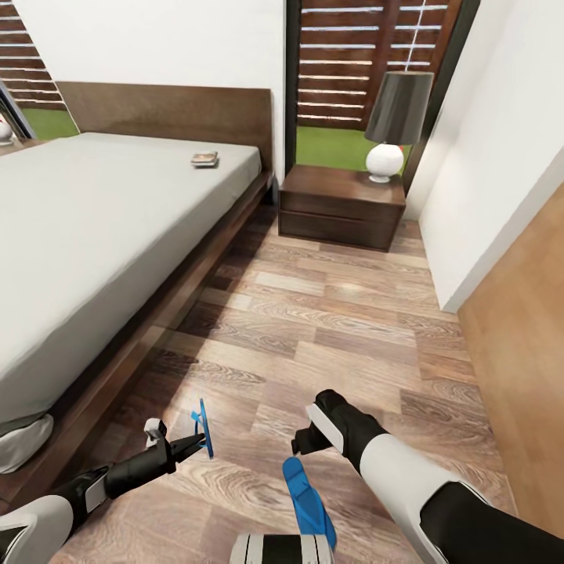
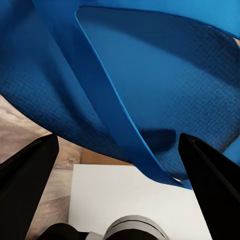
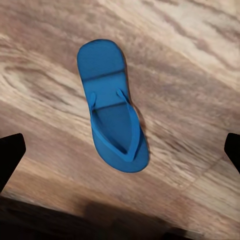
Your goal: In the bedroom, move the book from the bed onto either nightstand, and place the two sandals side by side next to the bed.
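The two sandals are apart: one blue sandal is carried on edge at the tip of the left tool, raised off the wood-plank floor just beside the bed frame; the other sandal lies flat on the floor, sole down, near the robot's base. In the left wrist view the held sandal sits across the tool with a strap running between the fingers, which appear spread wide; whether they pinch the strap or sole I cannot tell, though the lifted posture suggests a grip. The right tool hovers above the lying sandal, fingers set wide apart, holding and touching nothing, apparently positioned for a pick or as a guide. The book rests on the mattress near the headboard, not yet moved to the nightstand bearing the lamp.
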